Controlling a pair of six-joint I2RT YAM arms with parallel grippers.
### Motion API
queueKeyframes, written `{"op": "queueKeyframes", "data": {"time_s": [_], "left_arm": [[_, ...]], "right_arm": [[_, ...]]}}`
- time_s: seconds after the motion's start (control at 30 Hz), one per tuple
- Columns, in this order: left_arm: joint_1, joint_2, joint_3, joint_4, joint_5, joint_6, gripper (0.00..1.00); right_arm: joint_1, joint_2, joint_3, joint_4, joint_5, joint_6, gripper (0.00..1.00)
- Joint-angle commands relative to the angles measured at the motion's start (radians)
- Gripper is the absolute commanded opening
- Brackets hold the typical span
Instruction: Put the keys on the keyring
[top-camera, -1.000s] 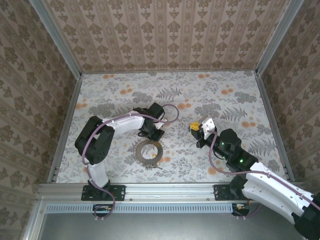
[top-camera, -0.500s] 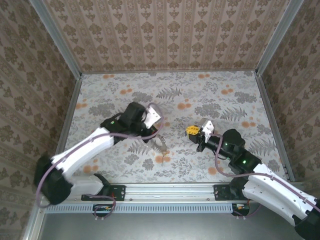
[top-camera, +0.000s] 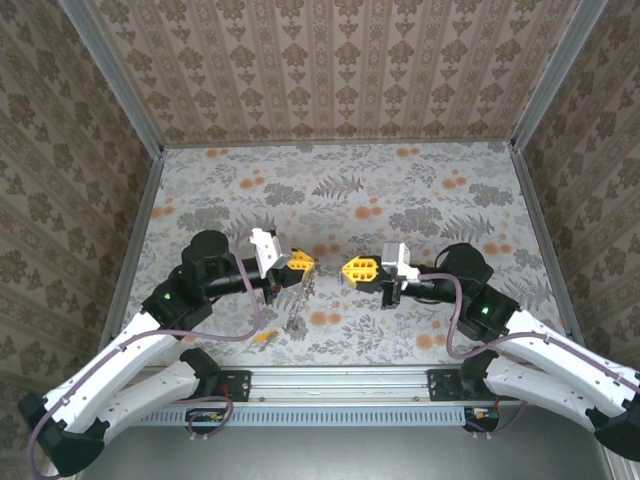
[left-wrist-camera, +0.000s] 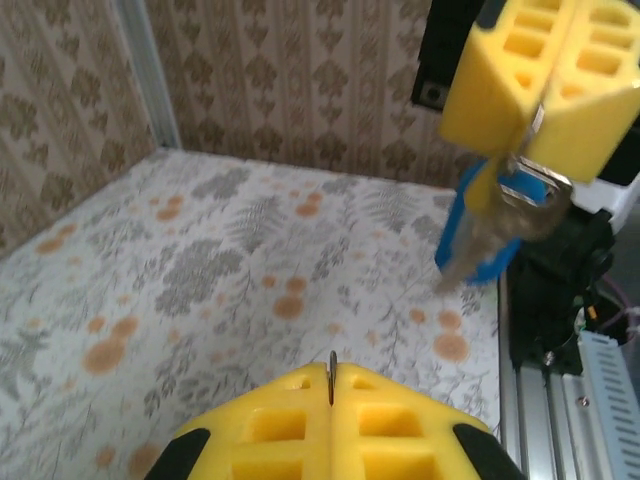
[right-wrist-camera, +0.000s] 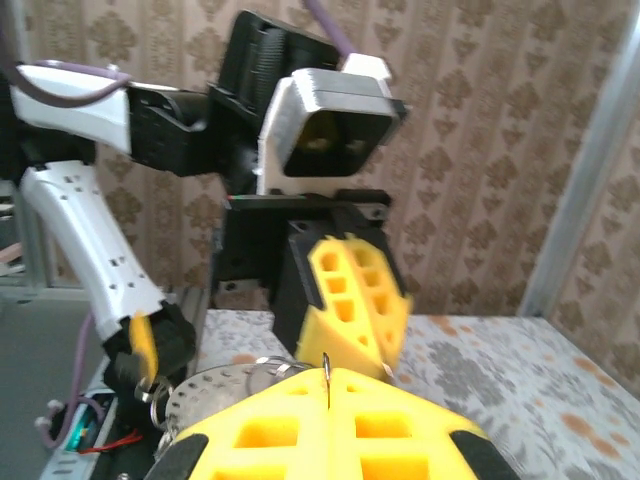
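Note:
My left gripper (top-camera: 300, 262) is held above the table and is shut on the top of the keyring (top-camera: 298, 300), a flat, round metal ring that hangs down toward the floral table (top-camera: 420, 190). In the left wrist view a thin metal edge sits pinched between its yellow fingers (left-wrist-camera: 280, 430). My right gripper (top-camera: 356, 268) faces it a short gap away. It is shut on a key with a blue head (left-wrist-camera: 482, 228) that dangles below the yellow fingers (left-wrist-camera: 500, 70). In the right wrist view the keyring (right-wrist-camera: 205, 390) hangs beside the left gripper's fingers (right-wrist-camera: 350, 290).
A small yellow piece (top-camera: 262, 338) sits by the keyring's lower end, close to the front rail (top-camera: 330, 380). Patterned walls close in the table at the back and on both sides.
The left arm has risen, lifting the keyring off the table. The right gripper has moved left. The two grippers now face each other.

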Motion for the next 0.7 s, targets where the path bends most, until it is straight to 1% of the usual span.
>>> {"op": "queueKeyframes", "data": {"time_s": [0.0,0.13,0.2,0.33,0.43,0.67], "left_arm": [[-0.008,-0.028,-0.018,0.169,0.099,-0.050,0.00],[-0.009,-0.060,-0.037,0.268,0.138,-0.091,0.00],[-0.008,-0.067,-0.036,0.311,0.179,-0.113,0.00],[-0.013,-0.069,-0.023,0.343,0.226,-0.131,0.00],[-0.018,-0.071,-0.020,0.346,0.215,-0.132,0.00],[-0.031,-0.073,-0.027,0.352,0.166,-0.131,0.00]], "right_arm": [[0.044,0.019,0.044,0.001,0.008,-0.067,0.00],[0.067,0.010,0.044,0.017,0.074,-0.058,0.00],[0.080,0.000,0.044,0.020,0.113,-0.057,0.00],[0.093,-0.022,0.029,0.044,0.218,-0.064,0.00],[0.109,-0.016,0.027,0.054,0.274,-0.081,0.00],[0.147,0.018,0.016,0.123,0.343,-0.119,0.00]]}}
